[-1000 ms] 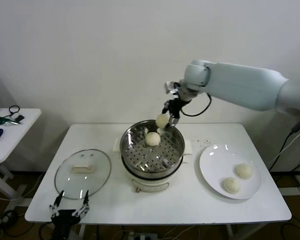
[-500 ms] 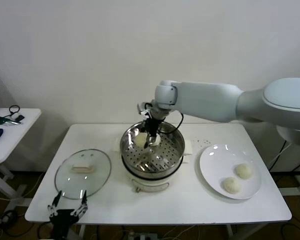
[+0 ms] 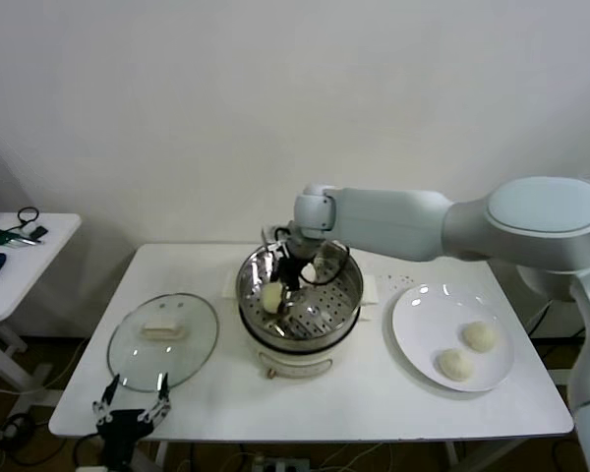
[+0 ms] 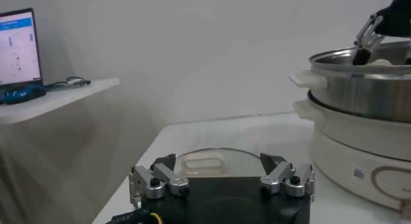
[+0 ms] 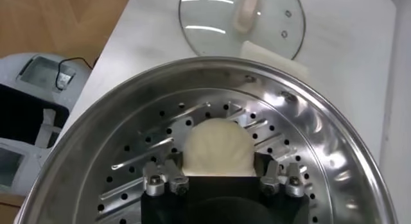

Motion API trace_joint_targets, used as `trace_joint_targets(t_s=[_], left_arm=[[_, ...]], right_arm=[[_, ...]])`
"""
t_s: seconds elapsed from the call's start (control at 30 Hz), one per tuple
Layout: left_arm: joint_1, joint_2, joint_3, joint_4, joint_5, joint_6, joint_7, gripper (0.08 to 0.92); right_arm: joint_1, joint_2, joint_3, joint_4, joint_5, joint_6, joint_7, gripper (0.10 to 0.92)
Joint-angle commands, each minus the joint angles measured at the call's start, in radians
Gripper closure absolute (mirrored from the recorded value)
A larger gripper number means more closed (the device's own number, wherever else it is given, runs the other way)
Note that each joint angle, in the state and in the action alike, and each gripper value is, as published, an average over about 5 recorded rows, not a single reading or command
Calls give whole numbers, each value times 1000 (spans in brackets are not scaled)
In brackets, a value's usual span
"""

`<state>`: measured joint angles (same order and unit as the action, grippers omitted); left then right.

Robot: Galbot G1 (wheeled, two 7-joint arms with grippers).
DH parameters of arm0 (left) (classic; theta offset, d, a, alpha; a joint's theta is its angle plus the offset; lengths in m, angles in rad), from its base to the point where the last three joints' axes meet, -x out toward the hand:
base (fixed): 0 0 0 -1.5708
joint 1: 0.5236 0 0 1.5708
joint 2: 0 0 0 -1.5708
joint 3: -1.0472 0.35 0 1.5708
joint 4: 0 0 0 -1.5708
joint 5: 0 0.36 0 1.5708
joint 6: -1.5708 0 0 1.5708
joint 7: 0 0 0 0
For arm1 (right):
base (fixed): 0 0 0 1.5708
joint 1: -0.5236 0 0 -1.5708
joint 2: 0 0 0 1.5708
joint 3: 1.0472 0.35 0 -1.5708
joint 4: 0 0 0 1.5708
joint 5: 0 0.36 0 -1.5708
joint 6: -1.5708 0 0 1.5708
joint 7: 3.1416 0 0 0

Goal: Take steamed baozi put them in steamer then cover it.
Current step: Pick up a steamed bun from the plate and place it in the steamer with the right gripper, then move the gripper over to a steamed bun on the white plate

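Right gripper (image 5: 221,180): inside steamer (image 3: 299,295) at tray's 9 o'clock, fingers parted either side of bun (image 5: 217,148) resting on perforated tray; lift straight up, clear of dough. Second bun (image 3: 310,271) toward 12. Two buns on plate (image 3: 413,339). Glass lid (image 3: 163,340) on counter (image 3: 374,403). Left gripper (image 4: 221,180): parked, fingers spread

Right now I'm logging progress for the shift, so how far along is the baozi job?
Two baozi are in the steamer: one at the back and one between the right pincer's fingers, apparently just set on the tray. Two more wait on the plate. The cover lies on the table. The left pincer is parked, open, by the table's front edge.
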<state>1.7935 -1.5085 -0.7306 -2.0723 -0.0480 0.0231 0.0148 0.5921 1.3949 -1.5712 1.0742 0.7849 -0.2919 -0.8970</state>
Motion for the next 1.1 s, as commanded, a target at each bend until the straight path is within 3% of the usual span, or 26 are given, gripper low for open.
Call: trace_joint_targets(t_s=[0.03, 0.43, 0.6, 1.1], left_arm=[[-14, -2, -2, 9, 0, 5, -2, 177], [-13, -3, -5, 16, 0, 3, -6, 177], [-12, -4, -4, 11, 2, 4, -7, 177], [-18, -9, 13, -21, -51, 33, -35, 177]], right_arm=[[-16, 5, 4, 4, -42, 0, -12, 231], [114, -140, 20, 88, -31, 35, -78, 202], [184, -286, 7, 162, -39, 55, -101, 203], [139, -747, 50, 365, -269, 88, -134, 203]])
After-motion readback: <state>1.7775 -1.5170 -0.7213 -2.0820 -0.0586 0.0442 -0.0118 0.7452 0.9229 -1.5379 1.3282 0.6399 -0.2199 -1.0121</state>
